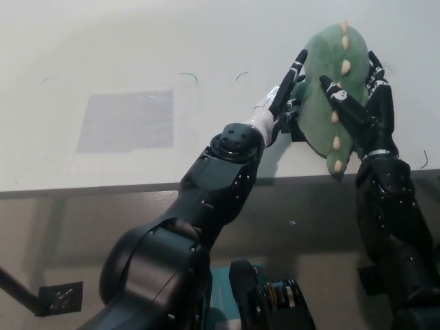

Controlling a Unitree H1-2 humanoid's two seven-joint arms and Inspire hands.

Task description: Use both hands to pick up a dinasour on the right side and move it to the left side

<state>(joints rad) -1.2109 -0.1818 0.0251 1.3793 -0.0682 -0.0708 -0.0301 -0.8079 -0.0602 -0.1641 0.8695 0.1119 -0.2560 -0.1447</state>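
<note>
The green plush cloth dinosaur looks soft and matt, with cream fabric spikes. The black right hand looks like glossy hard plastic (so do the arms). The white tabletop is smooth and matt.

Green plush dinosaur with cream spikes: one
Grey square patch on table: one
Robot hands: two — left hand, right hand

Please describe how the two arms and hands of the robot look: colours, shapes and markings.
Both arms are glossy black with bulky rounded shells. The left hand has slim dark fingers above a white wrist section. The right hand is black, with small white marks on its fingers and a thin pale ring at the wrist.
</note>
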